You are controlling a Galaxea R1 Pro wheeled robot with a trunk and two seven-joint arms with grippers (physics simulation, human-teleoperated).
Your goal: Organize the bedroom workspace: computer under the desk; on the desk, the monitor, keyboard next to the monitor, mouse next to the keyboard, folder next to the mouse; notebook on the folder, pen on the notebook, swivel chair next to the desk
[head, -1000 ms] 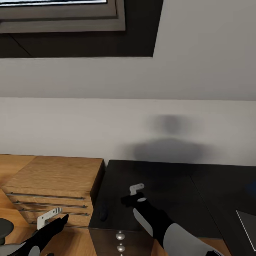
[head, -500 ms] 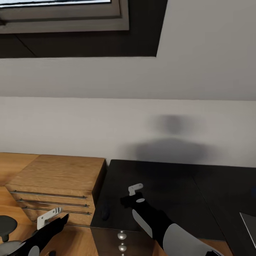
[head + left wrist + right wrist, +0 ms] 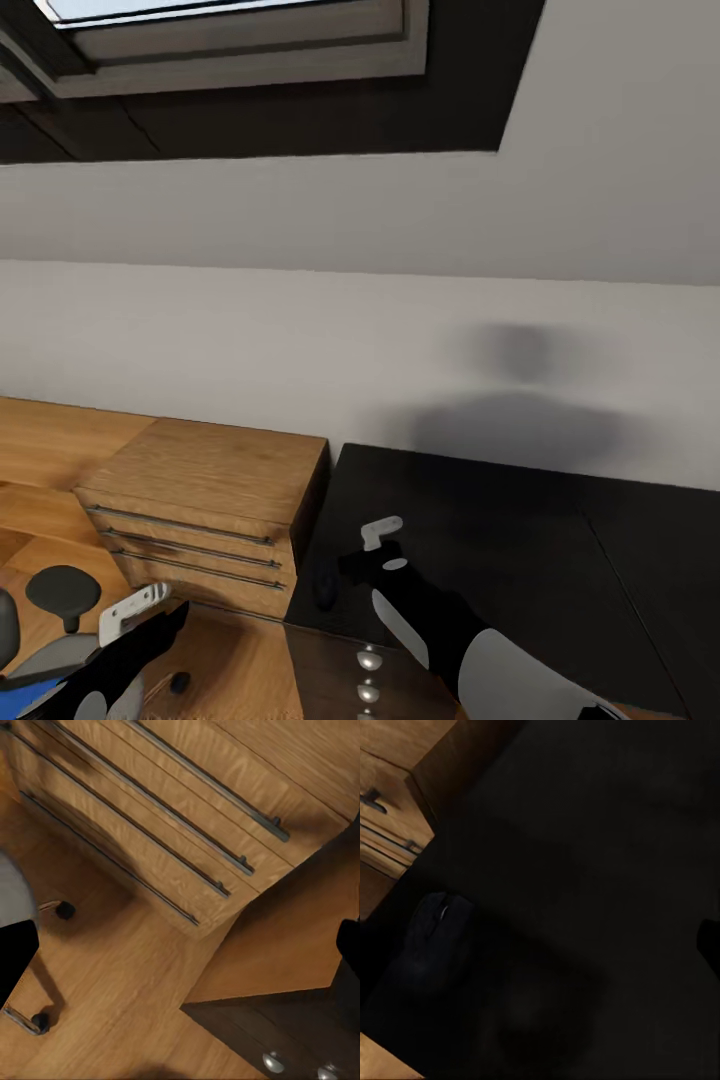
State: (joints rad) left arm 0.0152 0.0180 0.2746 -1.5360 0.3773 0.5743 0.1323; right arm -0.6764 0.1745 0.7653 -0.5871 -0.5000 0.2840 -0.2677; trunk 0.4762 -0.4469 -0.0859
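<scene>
The desk (image 3: pixel 520 520) fills the lower right, its black top bare apart from the dark mouse (image 3: pixel 325 582) near its left edge. My right gripper (image 3: pixel 376 540) hovers open over the top, just right of the mouse (image 3: pixel 435 937). Low at the left, my left gripper (image 3: pixel 138 608) hangs open above the wood floor. The swivel chair (image 3: pixel 48 655) shows at the bottom left corner with a black armrest (image 3: pixel 62 590). On its grey seat lies a strip of blue (image 3: pixel 20 686), apparently the folder. The chair's castors (image 3: pixel 65 910) show in the left wrist view.
A low light-wood cabinet (image 3: pixel 215 490) with long handles stands against the desk's left side. The desk's drawer unit (image 3: pixel 340 670) with round silver knobs is just below my right arm. A white wall and a window recess rise behind.
The camera has turned left, so the desk and cabinet slid right in the picture. More of the swivel chair and its blue strip have come into view. Both grippers keep their pose.
</scene>
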